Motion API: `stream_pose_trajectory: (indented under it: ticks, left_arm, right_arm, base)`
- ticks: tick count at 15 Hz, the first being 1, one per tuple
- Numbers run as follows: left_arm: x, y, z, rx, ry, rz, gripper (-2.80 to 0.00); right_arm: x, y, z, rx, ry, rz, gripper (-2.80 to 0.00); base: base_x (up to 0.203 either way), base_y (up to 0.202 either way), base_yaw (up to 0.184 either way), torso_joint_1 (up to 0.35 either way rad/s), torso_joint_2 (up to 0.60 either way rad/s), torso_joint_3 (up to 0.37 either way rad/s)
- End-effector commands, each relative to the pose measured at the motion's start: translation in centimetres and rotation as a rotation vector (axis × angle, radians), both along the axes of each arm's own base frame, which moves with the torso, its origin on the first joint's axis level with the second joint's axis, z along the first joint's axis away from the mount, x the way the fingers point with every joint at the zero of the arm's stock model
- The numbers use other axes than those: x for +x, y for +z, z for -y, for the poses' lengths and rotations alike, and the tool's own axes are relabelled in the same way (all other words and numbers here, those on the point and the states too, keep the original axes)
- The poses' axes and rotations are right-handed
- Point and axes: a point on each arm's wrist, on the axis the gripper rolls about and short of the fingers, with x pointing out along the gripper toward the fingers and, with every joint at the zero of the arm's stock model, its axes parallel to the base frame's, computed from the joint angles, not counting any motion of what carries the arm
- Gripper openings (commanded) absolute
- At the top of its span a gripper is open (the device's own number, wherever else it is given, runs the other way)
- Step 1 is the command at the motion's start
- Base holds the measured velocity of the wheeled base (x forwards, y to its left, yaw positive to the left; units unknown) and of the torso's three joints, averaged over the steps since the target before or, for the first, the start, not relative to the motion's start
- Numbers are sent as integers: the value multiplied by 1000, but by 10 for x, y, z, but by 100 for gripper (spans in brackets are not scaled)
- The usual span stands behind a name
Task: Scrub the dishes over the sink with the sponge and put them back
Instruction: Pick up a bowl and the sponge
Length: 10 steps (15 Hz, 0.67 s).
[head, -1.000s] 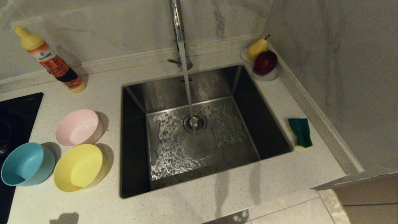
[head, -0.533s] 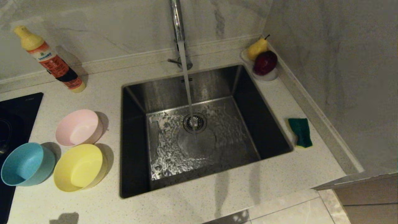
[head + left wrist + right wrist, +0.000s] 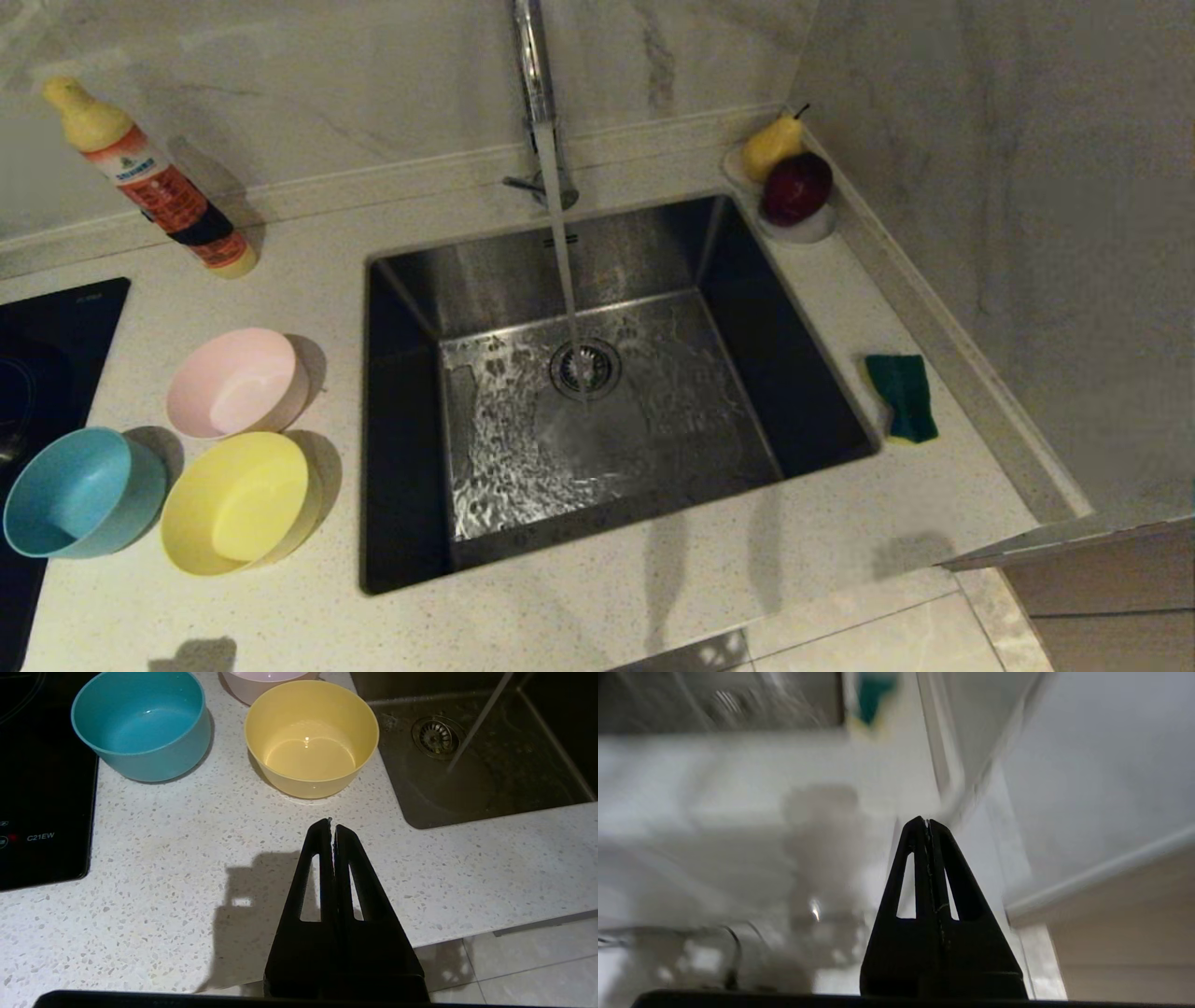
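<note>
Steel sink [image 3: 597,280] sits central; our sponge [image 3: 902,396] lies at three o'clock, pink bowl [image 3: 233,381], yellow bowl [image 3: 238,504] and blue bowl [image 3: 79,490] at nine. Left gripper [image 3: 332,822] and right gripper [image 3: 927,822] are both pinched closed, empty.

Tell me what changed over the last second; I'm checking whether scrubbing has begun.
Only a faint shadow has appeared on the counter's front right edge. Nothing was grasped or released. The three bowls, sponge and running tap stayed put.

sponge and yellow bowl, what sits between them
In the head view, the sink, tap water running into its drain, lies between the sponge and the yellow bowl.
</note>
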Motion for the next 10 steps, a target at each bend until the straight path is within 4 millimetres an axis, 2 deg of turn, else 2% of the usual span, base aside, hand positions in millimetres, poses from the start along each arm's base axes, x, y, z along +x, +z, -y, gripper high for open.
stream_pose_trajectory:
  ticks: [1, 3, 5, 7, 10]
  left_arm:
    - [3, -9, 0, 0, 1, -34, -280]
    - [3, -9, 0, 0, 0, -34, -280]
    - [3, -9, 0, 0, -1, -34, -280]
    - [3, -9, 0, 0, 1, -34, -280]
    - [3, -9, 0, 0, 1, -34, -280]
  right_arm:
    - [-9, 47, -1, -5, 60, 57, -280]
    - [-12, 77, -5, -42, 154, 19, -280]
    - [-6, 101, -8, -58, 257, -88, -280]
    - [15, 113, -9, -56, 326, -224, -280]
    - [58, 126, -7, -99, 336, -375, -280]
  base:
    - [0, 0, 0, 0, 0, 0]
    - [0, 0, 0, 0, 0, 0]
    - [0, 0, 0, 0, 0, 0]
    - [0, 0, 0, 0, 0, 0]
    - [0, 0, 0, 0, 0, 0]
